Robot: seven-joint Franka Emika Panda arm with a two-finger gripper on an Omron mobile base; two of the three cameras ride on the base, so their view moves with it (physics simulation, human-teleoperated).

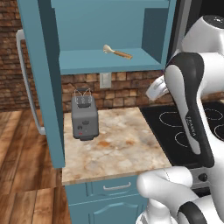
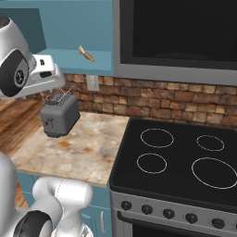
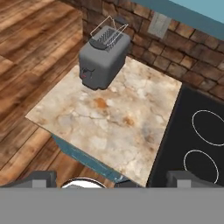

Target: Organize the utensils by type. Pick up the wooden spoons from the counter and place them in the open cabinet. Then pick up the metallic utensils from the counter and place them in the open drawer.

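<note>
One wooden spoon (image 1: 116, 52) lies in the cabinet (image 1: 109, 61). The gripper (image 3: 114, 178) hangs wide open and empty over the counter (image 3: 113, 127), beside the toaster (image 3: 103, 61). I'd say most remains.

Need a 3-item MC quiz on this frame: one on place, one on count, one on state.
1. Where does the wooden spoon with the pale bowl and orange-brown handle lie?
A. On the floor of the open teal cabinet
B. On the black stovetop
C. On top of the toaster

2. How many burner rings are drawn on the black glass stovetop?
A. Two
B. Four
C. Six

3. How does the tool stand?
A. Shut on a spoon
B. Open, holding nothing
C. Shut, empty

Key: 1 A, the spoon rests on the shelf of the open teal cabinet above the beige marbled counter. 2 B, the right base view shows four white rings. 3 B, in the hand view the two finger tips stand far apart with nothing between them, above the counter and the grey toaster.
</note>
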